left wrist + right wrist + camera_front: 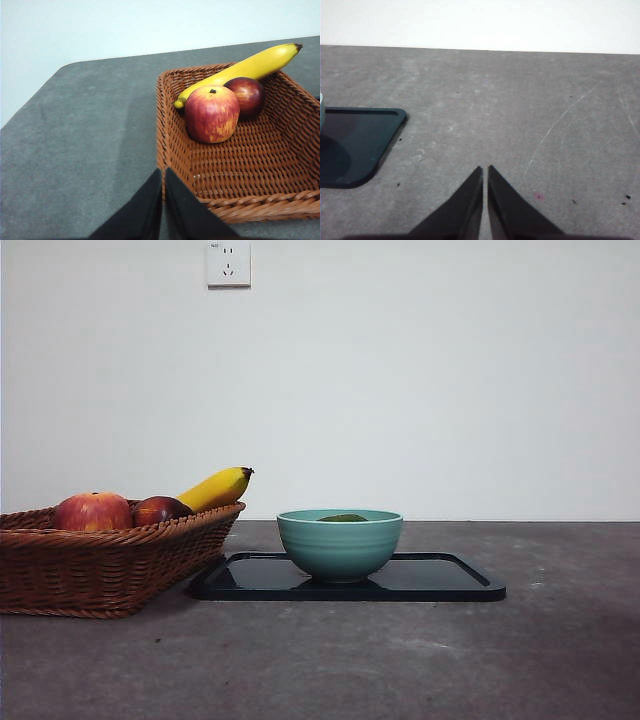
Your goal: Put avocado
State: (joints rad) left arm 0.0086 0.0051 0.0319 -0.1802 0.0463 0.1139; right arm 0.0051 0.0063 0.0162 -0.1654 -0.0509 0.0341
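Front view: avocado point(343, 518) inside teal bowl point(339, 545), only green top peeking over rim. Bowl on black tray point(440, 585). Basket point(100, 565) beside tray w/ apple point(93, 511), dark red fruit point(160, 509), banana point(216, 488). No arms here.

Left wrist view: left gripper point(163, 172) clenched, holding nothing, near basket edge.

Right wrist view: right gripper point(485, 169) clenched, empty, over bare table point(520, 110) near tray corner.

Looks done, prob nothing left.

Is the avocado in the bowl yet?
In: the avocado's green top shows just above the teal bowl's rim.
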